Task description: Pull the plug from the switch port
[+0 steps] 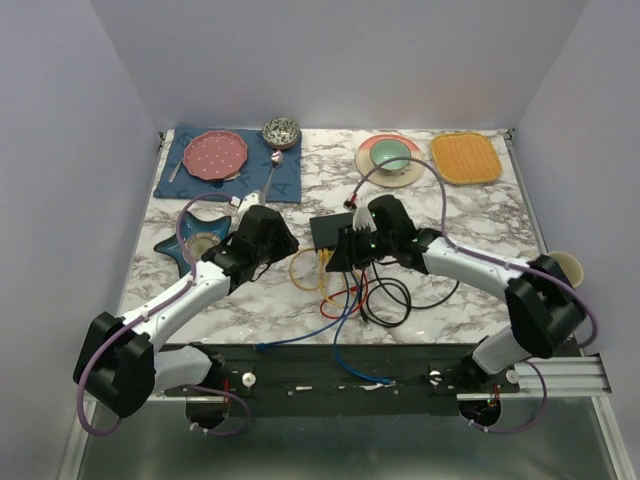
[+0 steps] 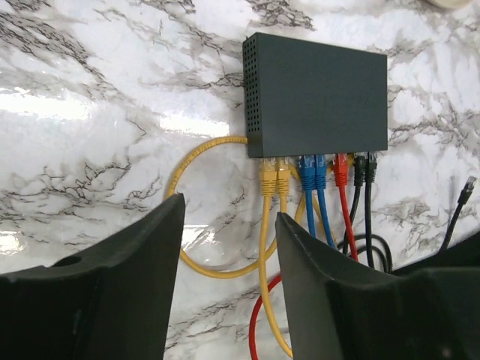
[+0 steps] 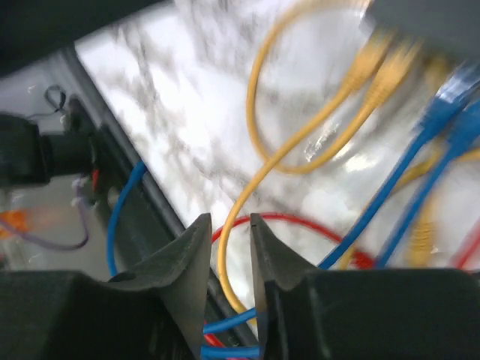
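Left part of the table [image 1: 150, 255]: blue mat [image 1: 190, 172] in the far corner, dark blue star dish [image 1: 192, 243] near the left edge. Bare marble runs from the dish to the near edge.

Left arm reaches forward and inward with its elbow low. The left tool [image 1: 265, 235] sits just left of the switch [image 1: 328, 230], apart from it. In the wrist view its fingers [image 2: 112, 285] are spread wide and grip nothing, with open marble ahead up to the yellow plugs [image 2: 274, 180].

The switch lies flat mid-table, sockets on its near edge. Yellow plugs, blue plugs [image 2: 313, 174], a red plug [image 2: 340, 169] and black ones sit in a row. A loose black plug [image 2: 468, 184] lies to the right.

Cables [image 1: 345, 290] loop toward the near edge and crowd that side.

Right arm bends in from the right, right tool [image 1: 358, 248] over the cables at the socket edge. Its wrist view is blurred: fingers [image 3: 180, 277] only narrowly parted, slit empty.
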{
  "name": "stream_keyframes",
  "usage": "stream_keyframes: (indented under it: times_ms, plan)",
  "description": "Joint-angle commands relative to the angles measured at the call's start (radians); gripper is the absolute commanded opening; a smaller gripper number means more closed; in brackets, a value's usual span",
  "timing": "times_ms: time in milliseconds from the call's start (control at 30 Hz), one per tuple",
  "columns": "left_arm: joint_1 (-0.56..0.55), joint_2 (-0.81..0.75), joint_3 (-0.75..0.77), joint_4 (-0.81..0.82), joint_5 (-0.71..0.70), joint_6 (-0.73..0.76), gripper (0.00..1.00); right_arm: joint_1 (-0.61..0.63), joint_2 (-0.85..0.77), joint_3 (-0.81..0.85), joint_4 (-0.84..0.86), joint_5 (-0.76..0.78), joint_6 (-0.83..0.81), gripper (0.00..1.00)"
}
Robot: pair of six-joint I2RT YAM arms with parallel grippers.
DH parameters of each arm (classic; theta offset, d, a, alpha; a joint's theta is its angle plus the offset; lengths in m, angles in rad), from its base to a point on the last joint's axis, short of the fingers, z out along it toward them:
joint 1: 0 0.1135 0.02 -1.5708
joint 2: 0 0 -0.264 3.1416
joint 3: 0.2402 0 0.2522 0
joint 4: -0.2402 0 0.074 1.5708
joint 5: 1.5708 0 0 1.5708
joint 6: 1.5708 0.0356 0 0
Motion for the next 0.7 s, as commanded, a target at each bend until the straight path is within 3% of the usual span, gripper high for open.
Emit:
stream_keyframes:
  times_ms: [0, 33, 67, 167, 200, 233, 267, 300, 333, 367, 400, 433, 467, 567, 667]
  plan:
    - [0.009, -0.035, 0.043, -0.069, -0.150, -0.023, 0.90, -0.005, -0.152, 0.041, -0.043, 0.364, -0.017, 0.79]
    - [0.016, -0.029, 0.050, -0.090, -0.173, -0.058, 0.99, -0.011, -0.163, 0.043, -0.046, 0.414, -0.014, 0.89]
    - [0.040, -0.017, 0.058, -0.113, -0.172, -0.095, 0.99, -0.016, -0.169, 0.043, -0.050, 0.429, -0.002, 1.00]
    - [0.083, 0.043, 0.067, -0.017, -0.026, -0.083, 0.99, -0.042, -0.180, 0.031, -0.050, 0.441, 0.048, 1.00]
    - [0.091, 0.074, 0.070, 0.011, 0.044, -0.087, 0.99, -0.046, -0.189, 0.020, -0.047, 0.464, 0.068, 0.96]
    - [0.092, 0.088, 0.070, 0.044, 0.078, -0.084, 0.99, -0.051, -0.213, -0.015, -0.043, 0.575, 0.094, 0.88]
    - [0.092, 0.100, 0.061, 0.130, 0.116, -0.084, 0.97, -0.051, -0.229, -0.035, -0.038, 0.644, 0.157, 0.62]
    - [0.092, 0.129, 0.058, 0.170, 0.141, -0.101, 0.90, -0.053, -0.243, -0.063, -0.040, 0.722, 0.200, 0.47]
    - [0.092, 0.149, 0.058, 0.205, 0.193, -0.113, 0.88, -0.057, -0.258, -0.090, -0.043, 0.857, 0.257, 0.38]
    - [0.091, 0.170, 0.064, 0.231, 0.215, -0.116, 0.85, -0.065, -0.290, -0.144, -0.040, 0.878, 0.319, 0.33]
    - [0.091, 0.225, 0.104, 0.232, 0.230, -0.116, 0.81, -0.083, -0.299, -0.158, -0.029, 0.855, 0.312, 0.33]
    - [0.085, 0.256, 0.136, 0.230, 0.250, -0.094, 0.79, -0.130, -0.299, -0.169, 0.001, 0.709, 0.277, 0.35]
    - [0.077, 0.287, 0.171, 0.189, 0.253, -0.078, 0.79, -0.144, -0.280, -0.161, 0.014, 0.649, 0.212, 0.44]
    - [0.034, 0.423, 0.346, 0.082, 0.267, -0.008, 0.80, -0.164, -0.249, -0.169, 0.031, 0.596, 0.219, 0.60]
    - [0.014, 0.543, 0.509, -0.051, 0.246, 0.019, 0.78, -0.198, -0.195, -0.186, 0.045, 0.571, 0.263, 0.67]
